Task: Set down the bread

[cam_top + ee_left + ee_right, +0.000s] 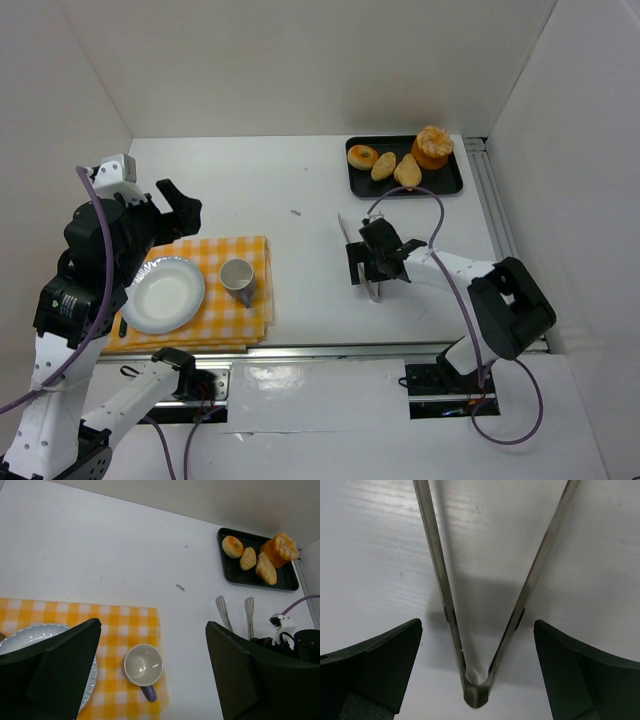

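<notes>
Now low over the table with the right gripper (372, 262), well short of the black tray (440, 184), toward its near-left side. Spread wide, straddling the hinge end of the metal tongs (436, 555) without pinching them. With the bread (407, 170) inside the tray, well apart from those fingers. Same wide spread on the left gripper (175, 215), far left of the tray, nothing held.

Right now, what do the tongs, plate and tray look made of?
Tongs: bare metal, likely stainless steel; grey brushed strips with a soft sheen.
Plate: probably glazed ceramic, maybe melamine; white, glossy, scalloped rim.
Tray: black, dull finish, likely plastic or coated metal; the look leaves it open.
</notes>
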`<action>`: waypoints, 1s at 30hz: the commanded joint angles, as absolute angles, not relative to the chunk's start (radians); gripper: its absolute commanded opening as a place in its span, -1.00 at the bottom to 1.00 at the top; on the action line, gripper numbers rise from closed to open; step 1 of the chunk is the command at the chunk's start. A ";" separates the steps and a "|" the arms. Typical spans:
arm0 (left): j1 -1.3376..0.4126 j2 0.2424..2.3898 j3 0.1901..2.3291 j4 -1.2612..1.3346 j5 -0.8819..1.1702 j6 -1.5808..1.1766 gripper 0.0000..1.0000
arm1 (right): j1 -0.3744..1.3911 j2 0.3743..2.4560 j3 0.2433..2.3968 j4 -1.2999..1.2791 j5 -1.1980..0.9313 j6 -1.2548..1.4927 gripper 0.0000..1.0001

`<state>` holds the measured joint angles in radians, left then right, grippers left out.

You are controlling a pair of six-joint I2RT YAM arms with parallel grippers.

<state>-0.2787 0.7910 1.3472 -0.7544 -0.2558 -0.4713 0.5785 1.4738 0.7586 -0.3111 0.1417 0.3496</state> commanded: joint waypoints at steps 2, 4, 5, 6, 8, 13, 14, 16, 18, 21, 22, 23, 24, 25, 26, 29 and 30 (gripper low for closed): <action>-0.284 0.781 1.344 -0.713 -0.255 -0.445 0.99 | 0.588 1.560 0.794 -0.170 0.193 0.310 1.00; -0.284 0.781 1.344 -0.713 -0.255 -0.445 0.99 | 0.588 1.595 0.819 -0.129 0.193 0.299 0.95; -0.284 0.781 1.344 -0.713 -0.255 -0.445 0.99 | 0.588 1.627 0.819 -0.112 0.225 0.299 0.90; -0.284 0.781 1.344 -0.713 -0.255 -0.445 0.99 | 0.588 1.643 0.819 -0.074 0.235 0.299 0.84; -0.284 0.781 1.353 -0.713 -0.255 -0.445 0.99 | 0.588 1.666 0.819 -0.046 0.259 0.317 0.64; -0.284 0.781 1.362 -0.723 -0.255 -0.445 0.99 | 0.588 1.666 0.818 -0.006 0.268 0.308 -0.05; -0.284 0.781 1.362 -0.723 -0.255 -0.445 0.99 | 0.588 1.657 0.840 -0.020 0.268 0.308 -0.17; -0.284 0.781 1.362 -0.723 -0.255 -0.436 0.99 | 0.588 1.620 0.871 -0.061 0.268 0.298 -0.47; -0.284 0.781 1.362 -0.723 -0.255 -0.436 0.99 | 0.598 1.582 0.922 -0.124 0.268 0.285 -0.60; -0.284 0.772 1.362 -0.723 -0.255 -0.436 0.99 | 0.598 1.494 0.995 -0.201 0.259 0.285 -0.60; -0.284 0.772 1.362 -0.723 -0.255 -0.436 0.99 | 0.598 1.455 1.012 -0.213 0.259 0.275 -0.60; -0.284 0.772 1.371 -0.723 -0.255 -0.436 0.99 | 0.598 1.441 1.046 -0.233 0.250 0.275 -0.60; -0.284 0.772 1.371 -0.723 -0.255 -0.436 0.99 | 0.598 1.428 1.066 -0.245 0.250 0.275 -0.60; -0.284 0.772 1.371 -0.723 -0.255 -0.436 0.99 | 0.598 1.428 1.084 -0.255 0.250 0.264 -0.58; -0.284 0.772 1.371 -0.723 -0.255 -0.436 0.99 | 0.569 1.418 1.107 -0.264 0.250 0.264 -0.58; -0.284 0.772 1.371 -0.723 -0.255 -0.436 0.99 | 0.509 1.460 1.224 -0.301 0.213 0.264 -0.58; -0.284 0.772 1.371 -0.723 -0.255 -0.445 0.99 | 0.491 1.479 1.251 -0.310 0.189 0.264 -0.55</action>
<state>-0.2787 0.7811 1.3472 -0.7551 -0.2562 -0.4656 0.5484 1.4563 1.1671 -0.2516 0.2230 0.2779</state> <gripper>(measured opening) 0.993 0.241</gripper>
